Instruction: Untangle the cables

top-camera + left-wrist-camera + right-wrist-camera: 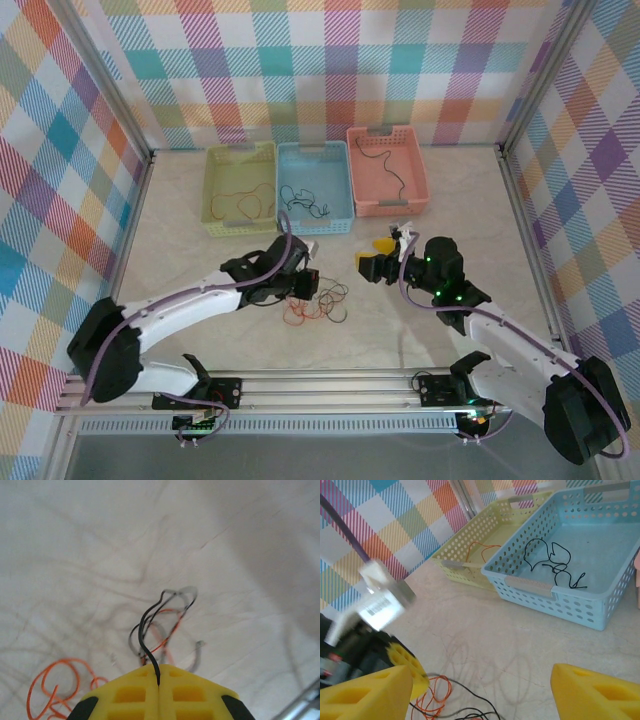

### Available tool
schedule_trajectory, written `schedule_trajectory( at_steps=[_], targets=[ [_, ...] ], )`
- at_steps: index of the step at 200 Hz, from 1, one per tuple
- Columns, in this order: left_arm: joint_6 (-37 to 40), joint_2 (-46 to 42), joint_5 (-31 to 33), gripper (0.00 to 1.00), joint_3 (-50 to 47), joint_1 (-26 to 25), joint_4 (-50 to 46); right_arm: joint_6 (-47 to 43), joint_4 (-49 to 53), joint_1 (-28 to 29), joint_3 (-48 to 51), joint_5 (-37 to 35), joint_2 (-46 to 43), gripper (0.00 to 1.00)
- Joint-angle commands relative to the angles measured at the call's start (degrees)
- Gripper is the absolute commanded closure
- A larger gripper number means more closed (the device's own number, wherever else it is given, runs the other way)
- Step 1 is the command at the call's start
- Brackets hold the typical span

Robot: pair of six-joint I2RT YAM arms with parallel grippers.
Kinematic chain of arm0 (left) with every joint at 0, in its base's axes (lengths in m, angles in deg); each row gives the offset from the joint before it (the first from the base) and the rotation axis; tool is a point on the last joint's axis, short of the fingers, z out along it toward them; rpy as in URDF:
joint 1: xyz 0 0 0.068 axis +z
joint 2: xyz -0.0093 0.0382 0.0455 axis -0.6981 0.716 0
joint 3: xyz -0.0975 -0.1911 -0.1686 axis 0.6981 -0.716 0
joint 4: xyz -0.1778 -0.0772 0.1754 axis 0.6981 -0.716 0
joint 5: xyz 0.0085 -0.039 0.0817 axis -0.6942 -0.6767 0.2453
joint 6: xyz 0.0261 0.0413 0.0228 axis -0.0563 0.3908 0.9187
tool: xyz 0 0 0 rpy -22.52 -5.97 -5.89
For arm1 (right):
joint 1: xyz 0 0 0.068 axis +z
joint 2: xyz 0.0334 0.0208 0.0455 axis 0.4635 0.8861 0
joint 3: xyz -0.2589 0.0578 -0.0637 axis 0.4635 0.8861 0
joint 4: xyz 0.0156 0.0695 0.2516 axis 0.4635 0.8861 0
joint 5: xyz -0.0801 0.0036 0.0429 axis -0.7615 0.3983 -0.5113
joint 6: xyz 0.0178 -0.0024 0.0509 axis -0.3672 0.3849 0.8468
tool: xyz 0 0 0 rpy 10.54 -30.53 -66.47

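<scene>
Scene: A tangle of cables (318, 303) lies on the worktop (180, 250) between the two arms, well apart from the three baskets at the far side.
Left claw: The left claw (158, 682) is pressed together on a black cable (142, 630), which rises from between the yellow pads and curls back towards the heap.
Right claw: The right claw (480, 695) stands apart and holds nothing, near the tangle on its right side.
Loose strands: An orange-red cable (50, 685) loops on the worktop beside the held one. Further thin strands cross near the black cable, so it does not look free.
Baskets: The yellow basket (212, 190) holds an orange-red strand (245, 203), the blue basket (560, 602) a black strand (552, 562), and the pink basket (390, 208) a dark strand (393, 172).
Step in hand: This appears to be the pick, with one black cable gripped at the heap and not yet drawn clear.
Next move: It likely calls for a slow pull up and away from the heap. The right claw may need to pin or take the orange-red loops so the whole tangle does not follow. The blue basket looks the probable destination.
</scene>
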Motion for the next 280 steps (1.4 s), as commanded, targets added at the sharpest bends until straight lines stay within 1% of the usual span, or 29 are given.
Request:
schedule_trajectory(
  at_steps=[1,22,41,52,79,120,145,166,194,226,256,280],
  targets=[
    [4.43,-5.14,-1.12,1.0,2.6,-0.84,-1.0,-1.2,-2.85,0.17,1.27,1.86,-2.06,0.26],
    [5.59,-7.66,-3.21,1.0,3.01,-0.9,-1.68,-0.35,-7.57,0.17,3.04,4.84,-2.75,0.2],
    [5.54,-9.38,-4.84,1.0,3.31,-0.88,-2.22,-0.13,-13.63,0.47,4.81,9.61,-2.34,0.2],
    [5.5,-10.35,-5.63,1.0,3.47,-0.85,-2.41,-0.59,-15.28,1.05,5.27,10.59,-2.1,0.19],
    [5.5,-12.09,-6.88,1.0,4.25,-0.84,-3.65,-4.61,-16.26,4.3,5.08,11.24,-1.0,0.19],
    [4.75,-13.32,-9.51,1.0,5.57,-0.9,-4.6,-9.86,-14.51,9.22,2.61,10.55,3.88,0.18],
    [4.37,-13.32,-11.46,1.0,6.24,-0.86,-5.14,-10.87,-13.32,10.78,1.16,5.21,6.55,0.19],
    [4.05,-13.47,-12.85,1.0,6.48,-0.84,-5.1,-10.54,-15.19,11.05,0.98,2.08,8.65,0.19],
    [3.56,-13.37,-15.26,1.0,7.62,-0.85,-5.23,-9.84,-16.29,11.4,-0.51,0.56,12.65,0.19],
    [2.76,-14.21,-19.29,1.0,9.69,-0.96,-5.81,-9.12,-14.61,11.68,-3.0,-7.81,16.19,0.2],
    [2.6,-15.68,-23.09,1.0,12.04,-1.07,-7.32,-9.42,-12.09,11.68,-4.17,-15.14,17.69,0.2],
    [2.68,-17.11,-24.94,1.0,13.65,-1.13,-8.57,-10.16,-9.19,11.6,-5.26,-19.93,18.78,0.2]
  ],
)
